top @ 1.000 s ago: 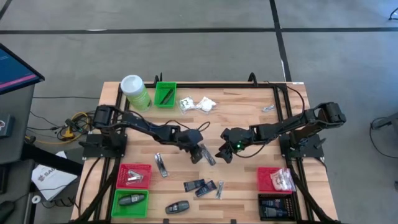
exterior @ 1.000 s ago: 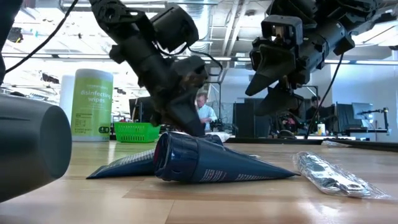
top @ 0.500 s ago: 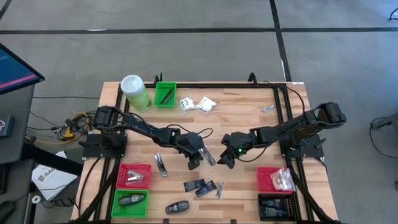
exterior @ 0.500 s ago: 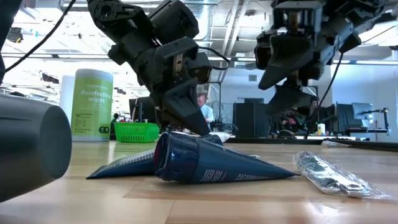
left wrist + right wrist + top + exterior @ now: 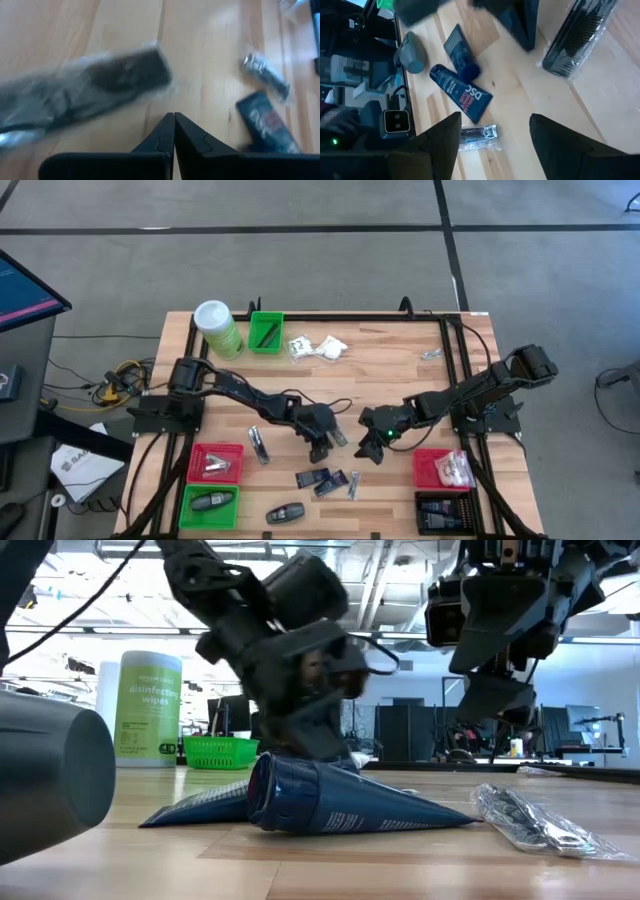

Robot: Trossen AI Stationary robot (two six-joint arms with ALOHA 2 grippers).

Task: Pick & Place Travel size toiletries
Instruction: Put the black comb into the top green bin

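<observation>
Grey floor (image 5: 330,270) — distant office desks (image 5: 420,745)

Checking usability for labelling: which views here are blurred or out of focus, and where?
Low view: the left arm is motion-smeared, the dark blue tube sharp, the grey object at the near edge out of focus. Left wrist view: blurred throughout, the wrapped dark item streaked. Right wrist view: the far part smeared, the DSC tube readable. High view: sharp.

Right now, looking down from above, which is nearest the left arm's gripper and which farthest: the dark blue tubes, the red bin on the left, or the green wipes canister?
From the left gripper:
1. Dark blue tubes, just toward the front edge.
2. Red bin, front-left.
3. Green wipes canister, far back-left corner.
</observation>
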